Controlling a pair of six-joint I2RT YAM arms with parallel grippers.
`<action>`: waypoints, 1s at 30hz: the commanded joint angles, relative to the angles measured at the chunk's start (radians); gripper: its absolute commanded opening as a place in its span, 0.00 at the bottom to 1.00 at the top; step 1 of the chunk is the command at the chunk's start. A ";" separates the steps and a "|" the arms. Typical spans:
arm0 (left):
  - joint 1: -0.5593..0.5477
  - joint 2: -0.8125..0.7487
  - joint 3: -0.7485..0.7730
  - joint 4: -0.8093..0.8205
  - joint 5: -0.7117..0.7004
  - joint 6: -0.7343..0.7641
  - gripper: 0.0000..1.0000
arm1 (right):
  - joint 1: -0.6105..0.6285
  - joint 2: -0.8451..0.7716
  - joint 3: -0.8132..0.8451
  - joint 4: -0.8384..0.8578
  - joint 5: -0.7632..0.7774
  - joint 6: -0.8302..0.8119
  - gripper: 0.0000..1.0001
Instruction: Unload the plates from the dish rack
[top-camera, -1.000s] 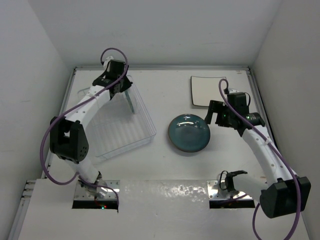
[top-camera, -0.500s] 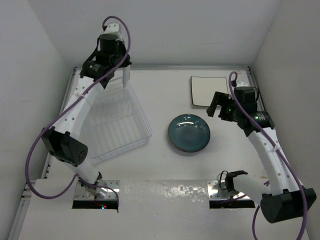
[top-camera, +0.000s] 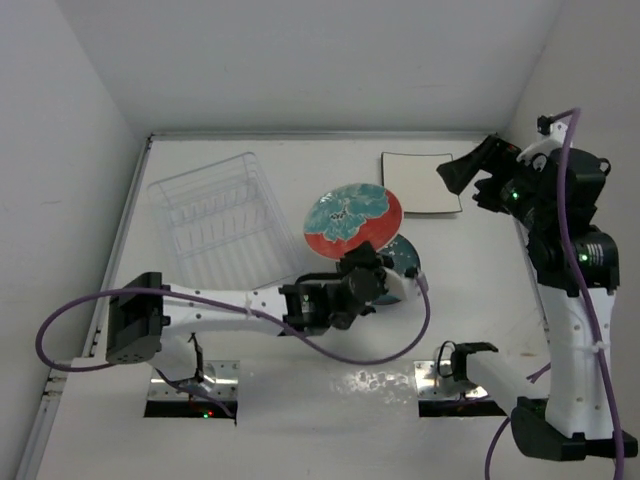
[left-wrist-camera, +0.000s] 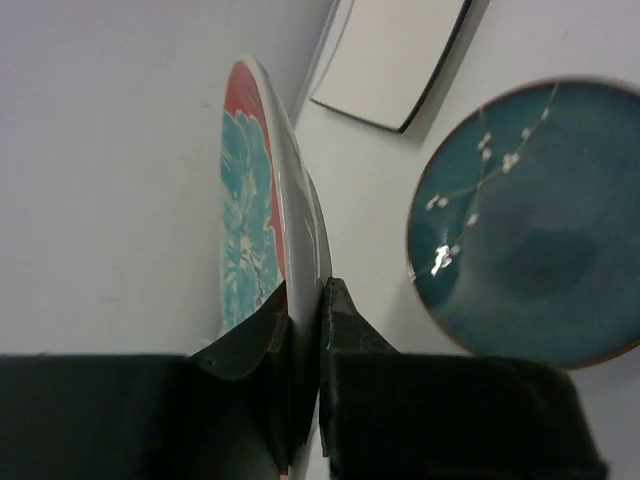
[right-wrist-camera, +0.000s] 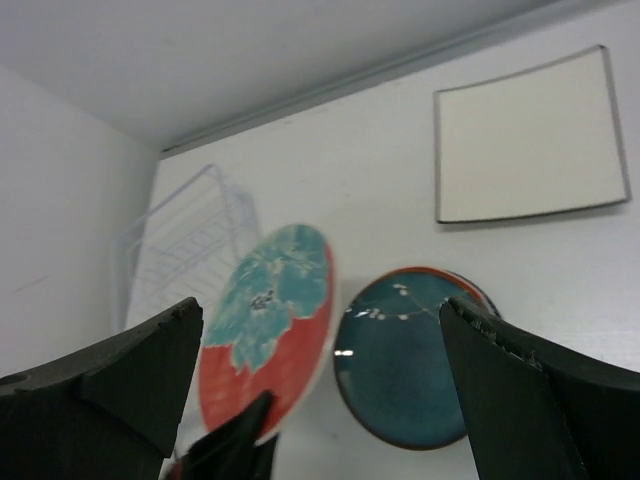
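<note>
No legible text, label, brand, number or sign appears in any view. The only markings are decoration: a teal flower pattern on the red plate (top-camera: 352, 218), a white blossom sprig on the dark blue plate (left-wrist-camera: 530, 220), and a plain, unmarked face on the square plate (top-camera: 420, 183). The arms and the worktop (top-camera: 300, 400) show no characters that can be read at this resolution.
</note>
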 joint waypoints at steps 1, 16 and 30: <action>-0.059 -0.108 -0.112 0.538 -0.337 0.531 0.00 | -0.002 0.018 0.029 -0.038 -0.205 -0.006 0.99; -0.284 -0.024 -0.278 0.976 -0.318 0.799 0.00 | 0.001 0.050 -0.417 0.190 -0.642 -0.069 0.91; -0.279 0.009 -0.243 0.815 -0.332 0.649 0.38 | -0.014 0.059 -0.530 0.442 -0.710 0.099 0.00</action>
